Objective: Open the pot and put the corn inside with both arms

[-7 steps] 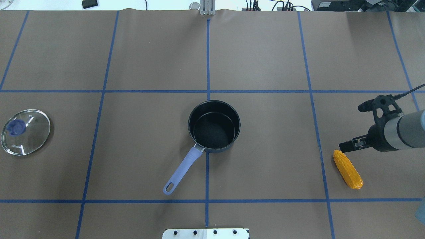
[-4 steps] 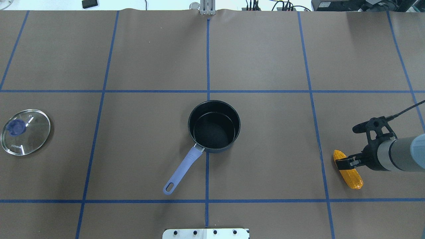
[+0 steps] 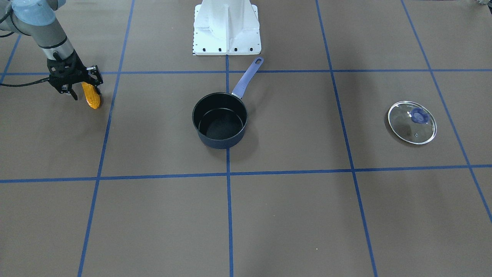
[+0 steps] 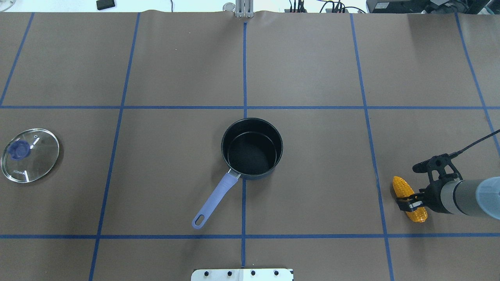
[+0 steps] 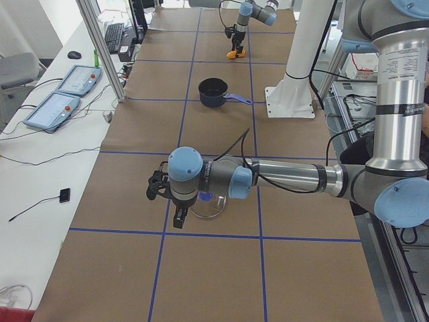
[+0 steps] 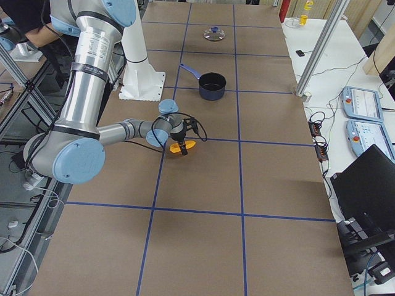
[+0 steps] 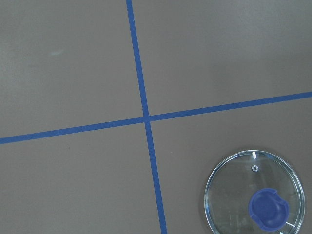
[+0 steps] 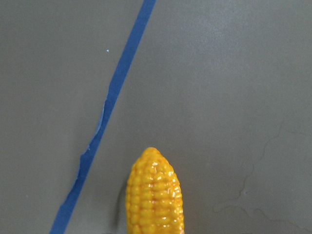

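Observation:
The yellow-orange corn [image 4: 402,187] lies on the brown mat at the right, also in the front view [image 3: 92,99] and the right wrist view [image 8: 153,197]. My right gripper [image 4: 410,201] is low over the cob's middle, its fingers open and straddling it [image 3: 87,91]. The dark pot [image 4: 224,146] with a lilac handle stands open and empty at the centre [image 3: 220,141]. Its glass lid [image 4: 30,155] with a blue knob lies flat at the far left [image 7: 253,195]. My left gripper [image 5: 164,201] hovers by the lid; it is open.
Blue tape lines [image 4: 244,70] divide the mat into squares. The white robot base [image 3: 226,29] stands on the near side of the pot's handle. Cables and a small black device [image 4: 106,4] lie beyond the table's far edge.
My right gripper has moved from beside the corn's tip toward the table's near edge and now sits across the cob's middle. Corn, pot and lid have not moved.

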